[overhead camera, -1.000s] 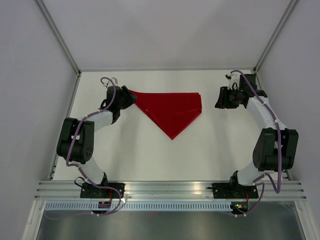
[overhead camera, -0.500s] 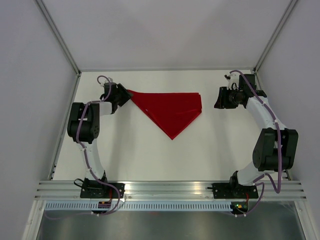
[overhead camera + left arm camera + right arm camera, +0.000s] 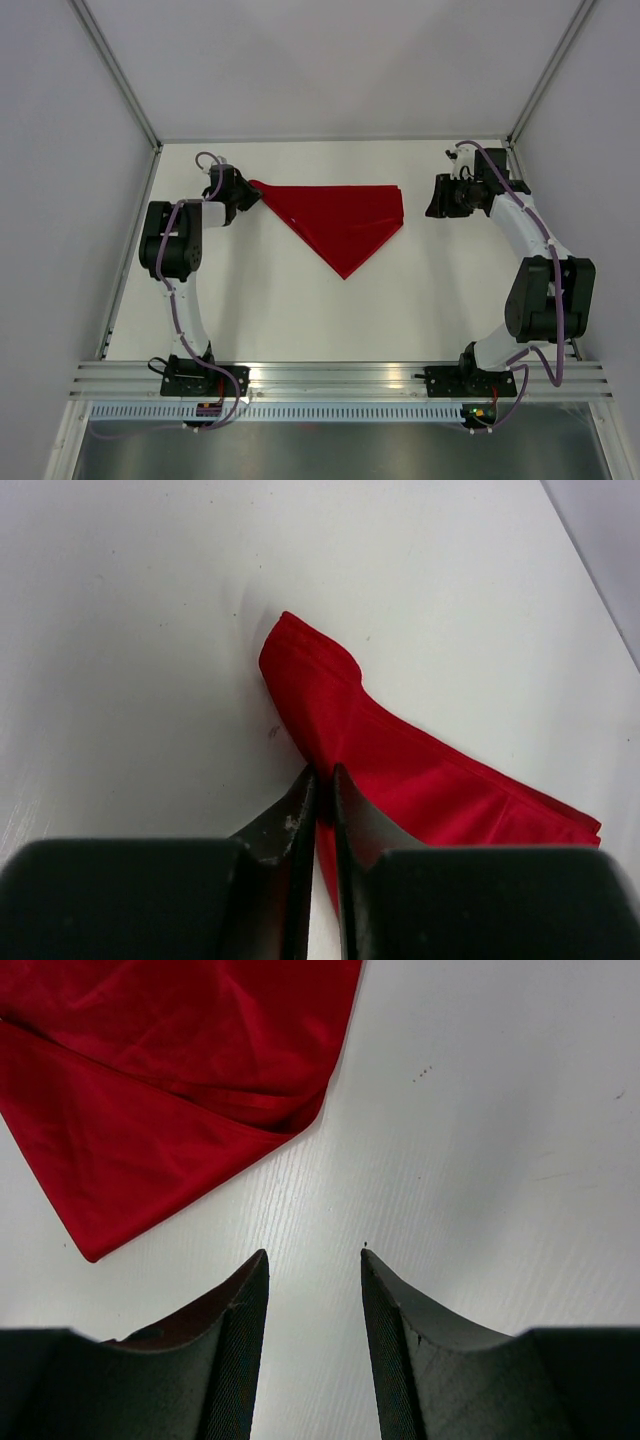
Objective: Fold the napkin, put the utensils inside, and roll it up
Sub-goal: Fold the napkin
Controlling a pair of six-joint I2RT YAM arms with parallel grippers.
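The red napkin lies folded into a triangle on the white table, its point toward the near edge. My left gripper is at the napkin's left corner. In the left wrist view the jaws are pinched together with the edge of the red napkin between them. My right gripper hovers open just right of the napkin's right corner. In the right wrist view its fingers hold only bare table, with the napkin ahead and to the left. The utensils are out of view.
White enclosure walls close in the table on the left, back and right. An aluminium rail with both arm bases runs along the near edge.
My left arm has drawn its elbow toward the back and slightly right, and its jaws have closed on the napkin's left corner. The right arm has barely moved.
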